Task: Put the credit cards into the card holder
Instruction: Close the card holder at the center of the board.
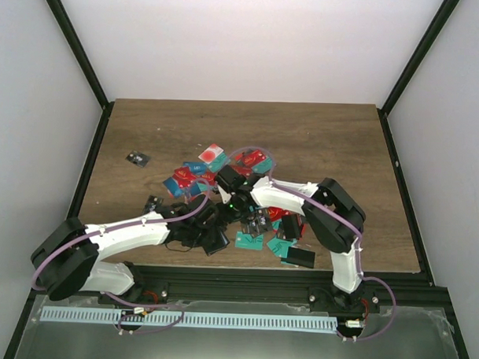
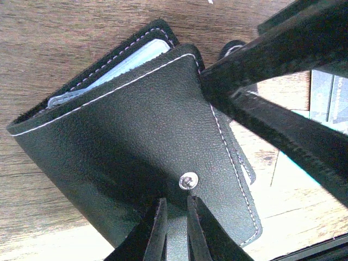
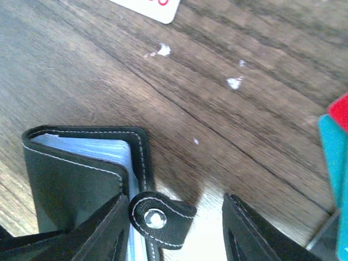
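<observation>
Two arms reach toward the middle of the wooden table [image 1: 319, 143], the left arm [image 1: 127, 235] from the near left and the right arm [image 1: 302, 193] from the right. Their ends meet at the near edge of a loose scatter of credit cards [image 1: 194, 182], which are mostly red and teal.

The card holder [image 2: 125, 141] lies there between the two grippers. It is black leather with white stitching, and pale clear pockets show along its folded edge. In the top view the grippers hide most of it.

The left gripper [image 2: 175, 204] is almost fully closed. Its two fingers are over the outer cover just near of the metal snap stud [image 2: 188, 180].

The right gripper [image 3: 175, 201] stands about half open and has hold of nothing. The short clasp tab [image 3: 163, 217], with its own snap, sticks out into the gap between the fingers. The left finger lies against the holder's cover and the right finger is clear of the tab, over bare wood. In the left wrist view the right gripper's fingers [image 2: 293, 43] show as dark bars beside the holder's right corner.

Past the holder, the right wrist view shows the corner of a white card [image 3: 149, 8] at the far edge. A red card [image 3: 340, 109] and a teal card [image 3: 331, 157] overlap at the right edge.

A plain black flat case [image 1: 300, 256] lies near the front edge, by the right arm. A small dark item [image 1: 136, 158] sits alone at the far left, well apart from the pile.
</observation>
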Robot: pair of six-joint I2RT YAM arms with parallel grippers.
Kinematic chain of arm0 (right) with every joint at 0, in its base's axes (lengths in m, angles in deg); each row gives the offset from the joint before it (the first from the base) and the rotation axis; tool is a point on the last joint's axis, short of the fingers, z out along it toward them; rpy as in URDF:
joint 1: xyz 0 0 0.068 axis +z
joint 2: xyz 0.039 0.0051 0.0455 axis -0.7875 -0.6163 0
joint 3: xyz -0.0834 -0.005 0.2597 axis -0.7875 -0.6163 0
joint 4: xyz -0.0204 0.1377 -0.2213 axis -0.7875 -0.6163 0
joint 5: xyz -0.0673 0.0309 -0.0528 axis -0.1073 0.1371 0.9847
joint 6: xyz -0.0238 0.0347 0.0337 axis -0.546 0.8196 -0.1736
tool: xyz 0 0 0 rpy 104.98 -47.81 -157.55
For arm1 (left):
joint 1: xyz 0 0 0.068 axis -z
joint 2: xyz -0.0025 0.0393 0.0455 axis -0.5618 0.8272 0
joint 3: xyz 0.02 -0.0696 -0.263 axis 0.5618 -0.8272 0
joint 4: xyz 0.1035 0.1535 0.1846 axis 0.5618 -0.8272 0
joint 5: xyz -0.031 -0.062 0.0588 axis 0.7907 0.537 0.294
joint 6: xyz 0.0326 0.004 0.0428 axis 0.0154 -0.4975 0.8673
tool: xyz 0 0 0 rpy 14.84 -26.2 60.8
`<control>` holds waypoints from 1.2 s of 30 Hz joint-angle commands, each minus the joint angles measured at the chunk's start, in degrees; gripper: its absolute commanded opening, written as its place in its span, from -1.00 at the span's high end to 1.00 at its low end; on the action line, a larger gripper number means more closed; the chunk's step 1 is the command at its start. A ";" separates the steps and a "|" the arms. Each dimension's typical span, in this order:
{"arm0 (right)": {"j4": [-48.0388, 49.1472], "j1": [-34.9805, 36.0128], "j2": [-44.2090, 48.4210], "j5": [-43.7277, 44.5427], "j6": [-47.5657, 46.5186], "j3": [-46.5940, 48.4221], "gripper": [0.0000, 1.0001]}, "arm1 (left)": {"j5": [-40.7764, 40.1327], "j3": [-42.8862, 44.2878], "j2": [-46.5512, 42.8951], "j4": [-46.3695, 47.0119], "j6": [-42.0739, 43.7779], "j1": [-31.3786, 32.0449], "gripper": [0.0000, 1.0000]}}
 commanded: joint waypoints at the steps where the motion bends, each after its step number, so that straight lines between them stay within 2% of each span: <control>1: -3.21 0.35 2.78 4.81 -1.29 1.47 0.06 | -1.47 0.30 1.32 -0.41 -0.27 0.14 0.73; 7: -2.73 0.35 4.58 5.68 -0.91 0.30 0.30 | -1.48 1.26 2.51 -0.35 -0.29 0.20 0.73; 13: -2.65 0.35 5.52 6.10 -0.77 -0.55 0.66 | -1.40 1.54 2.90 -0.08 -0.52 0.16 0.73; 24: -2.89 0.35 5.16 6.16 -0.78 -1.35 0.93 | -1.57 2.15 3.29 -0.04 -0.73 0.13 0.73; 36: 0.56 0.35 9.71 5.02 0.36 -6.34 0.99 | -2.12 5.34 3.66 -1.73 -1.94 -0.01 0.71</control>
